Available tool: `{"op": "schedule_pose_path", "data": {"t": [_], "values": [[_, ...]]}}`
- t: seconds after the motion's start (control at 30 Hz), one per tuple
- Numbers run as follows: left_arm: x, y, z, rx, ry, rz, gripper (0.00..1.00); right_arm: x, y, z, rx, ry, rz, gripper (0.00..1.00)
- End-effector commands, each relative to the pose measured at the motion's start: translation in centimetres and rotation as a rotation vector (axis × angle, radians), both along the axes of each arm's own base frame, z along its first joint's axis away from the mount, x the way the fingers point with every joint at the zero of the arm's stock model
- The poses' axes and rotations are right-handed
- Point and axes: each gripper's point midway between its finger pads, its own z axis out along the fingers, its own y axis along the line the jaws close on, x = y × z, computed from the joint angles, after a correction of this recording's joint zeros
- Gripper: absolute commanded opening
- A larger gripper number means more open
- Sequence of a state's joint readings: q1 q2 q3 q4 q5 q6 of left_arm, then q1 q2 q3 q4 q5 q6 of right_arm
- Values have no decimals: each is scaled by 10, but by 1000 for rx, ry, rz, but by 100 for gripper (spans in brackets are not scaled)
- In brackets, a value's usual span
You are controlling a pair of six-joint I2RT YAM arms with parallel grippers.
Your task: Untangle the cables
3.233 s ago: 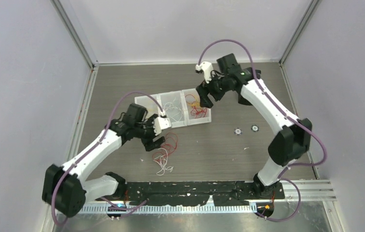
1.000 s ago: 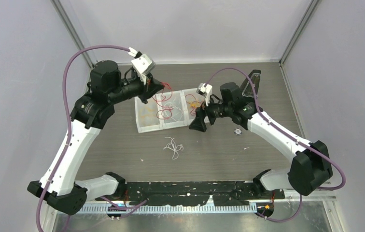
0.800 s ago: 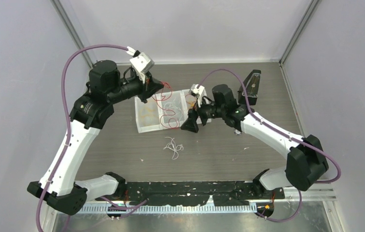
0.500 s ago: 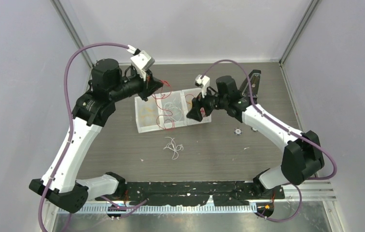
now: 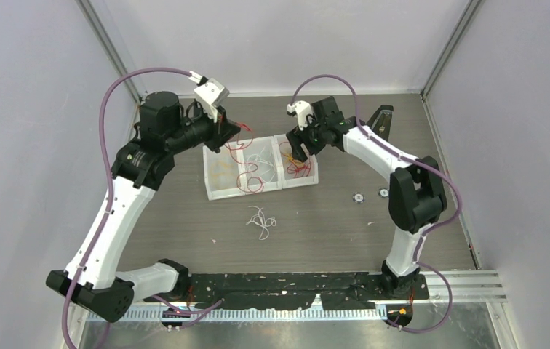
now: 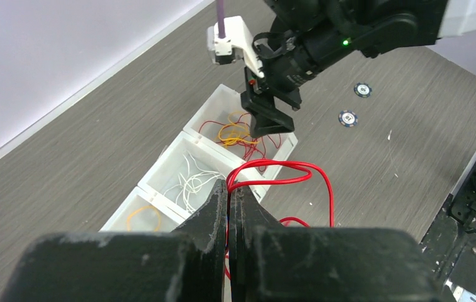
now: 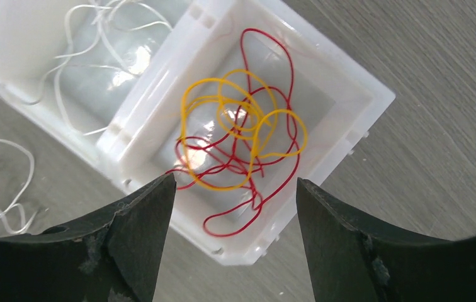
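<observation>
My left gripper [image 5: 231, 135] is shut on a red cable [image 6: 298, 168], raised above the white three-part tray [image 5: 207, 174]. The cable hangs in loops [image 5: 252, 186] over the tray's front. My right gripper [image 7: 234, 182] is open and hovers just over the tray's right compartment, which holds a tangle of red and yellow-orange cables [image 7: 235, 132]. Nothing sits between its fingers. The middle compartment holds white cables [image 6: 191, 182], and the left one a yellow-orange loop [image 6: 144, 217]. A small bunch of white cables [image 5: 261, 221] lies on the table in front of the tray.
Two small round discs [image 5: 358, 197] [image 5: 384, 193] lie on the table right of the tray. A black upright piece [image 5: 381, 119] stands at the back right. Grey walls close the table in at the left, back and right.
My right gripper has come down over the right compartment, its jaws narrowing a little. The left gripper still holds the red cable raised.
</observation>
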State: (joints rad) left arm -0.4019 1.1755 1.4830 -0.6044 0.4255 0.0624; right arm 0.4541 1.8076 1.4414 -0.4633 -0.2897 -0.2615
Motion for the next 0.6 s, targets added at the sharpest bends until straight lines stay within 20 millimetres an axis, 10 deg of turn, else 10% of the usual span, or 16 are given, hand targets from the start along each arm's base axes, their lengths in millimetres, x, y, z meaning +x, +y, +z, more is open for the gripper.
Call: {"op": "schedule_pose_path", "data": {"t": [0.0, 0.4, 0.57], "values": [[-5, 10, 17, -16, -65, 28, 0, 31, 3, 2, -58, -62, -8, 76], [-7, 19, 9, 10, -59, 57, 0, 50, 22, -19, -53, -27, 60, 76], [-5, 21, 7, 15, -60, 61, 0, 45, 13, 16, -24, -72, 40, 76]]}}
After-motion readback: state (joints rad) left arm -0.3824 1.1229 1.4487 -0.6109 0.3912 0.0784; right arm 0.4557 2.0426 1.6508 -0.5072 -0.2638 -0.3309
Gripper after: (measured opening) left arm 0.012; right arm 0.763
